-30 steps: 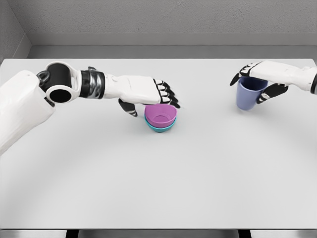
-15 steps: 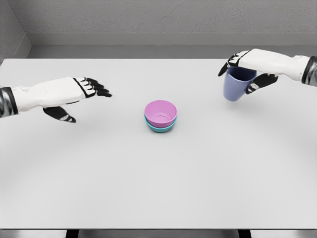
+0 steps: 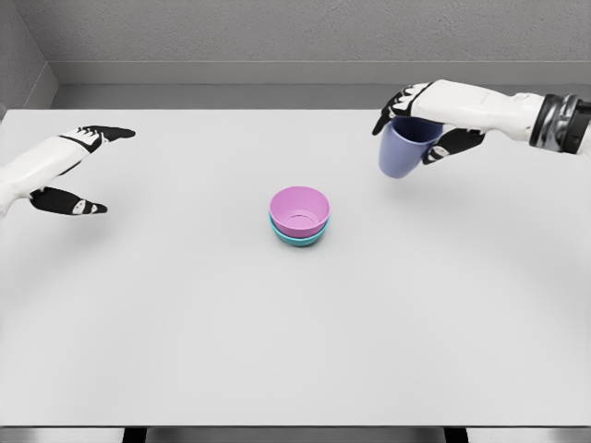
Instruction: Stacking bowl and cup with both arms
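Now we see the right hand (image 3: 420,125) with fingers clamped on the rim of a blue-violet cup (image 3: 403,150), held above the white surface (image 3: 295,332) | pink bowl (image 3: 299,211) nested in a teal bowl (image 3: 300,237) at centre, apart from the cup | left hand (image 3: 65,171) at the left edge, fingers spread, holding nothing.
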Robot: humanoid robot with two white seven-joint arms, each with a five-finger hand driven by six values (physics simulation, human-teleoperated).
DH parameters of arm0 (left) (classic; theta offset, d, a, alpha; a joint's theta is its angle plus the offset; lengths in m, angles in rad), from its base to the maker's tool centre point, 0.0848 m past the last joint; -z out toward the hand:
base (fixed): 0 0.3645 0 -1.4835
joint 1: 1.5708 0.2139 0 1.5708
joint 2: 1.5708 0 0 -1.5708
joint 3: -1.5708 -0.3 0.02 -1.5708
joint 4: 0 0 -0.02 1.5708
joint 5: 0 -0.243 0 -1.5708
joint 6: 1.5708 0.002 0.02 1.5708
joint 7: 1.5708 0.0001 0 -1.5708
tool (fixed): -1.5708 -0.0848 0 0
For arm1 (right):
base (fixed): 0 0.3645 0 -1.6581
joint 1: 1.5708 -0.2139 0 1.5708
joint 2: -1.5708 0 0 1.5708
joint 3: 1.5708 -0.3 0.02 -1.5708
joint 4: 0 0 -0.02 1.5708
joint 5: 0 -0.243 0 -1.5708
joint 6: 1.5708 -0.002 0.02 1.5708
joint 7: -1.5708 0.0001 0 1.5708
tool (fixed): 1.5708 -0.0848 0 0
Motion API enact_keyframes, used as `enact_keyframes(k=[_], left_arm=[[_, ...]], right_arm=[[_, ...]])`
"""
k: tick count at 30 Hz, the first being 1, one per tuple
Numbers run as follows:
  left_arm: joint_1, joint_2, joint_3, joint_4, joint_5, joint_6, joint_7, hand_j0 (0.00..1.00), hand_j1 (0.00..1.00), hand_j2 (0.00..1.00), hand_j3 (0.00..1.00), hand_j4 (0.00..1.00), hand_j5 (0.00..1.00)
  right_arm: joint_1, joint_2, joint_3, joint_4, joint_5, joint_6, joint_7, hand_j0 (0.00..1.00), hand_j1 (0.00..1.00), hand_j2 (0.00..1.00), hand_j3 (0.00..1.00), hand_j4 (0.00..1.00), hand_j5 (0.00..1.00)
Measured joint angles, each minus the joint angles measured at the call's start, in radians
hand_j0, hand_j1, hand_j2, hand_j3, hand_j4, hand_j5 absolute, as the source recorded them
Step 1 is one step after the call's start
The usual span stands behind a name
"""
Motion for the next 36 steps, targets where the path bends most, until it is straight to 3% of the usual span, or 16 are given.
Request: enact_keyframes(k=[25,36], left_arm=[[0.002,-0.04,0.01,0.01,-0.001,0.0,-0.003,1.0,1.0,1.0,1.0,1.0,1.0],[0.002,-0.049,0.01,0.01,-0.001,0.0,-0.003,1.0,1.0,1.0,1.0,1.0,1.0]], right_arm=[[0.005,0.049,0.011,-0.169,-0.003,0.0,0.0,0.7,0.7,0.7,0.7,0.7,0.7],[0.008,0.087,0.034,-0.208,0.001,0.0,0.001,0.7,0.7,0.7,0.7,0.7,0.7]])
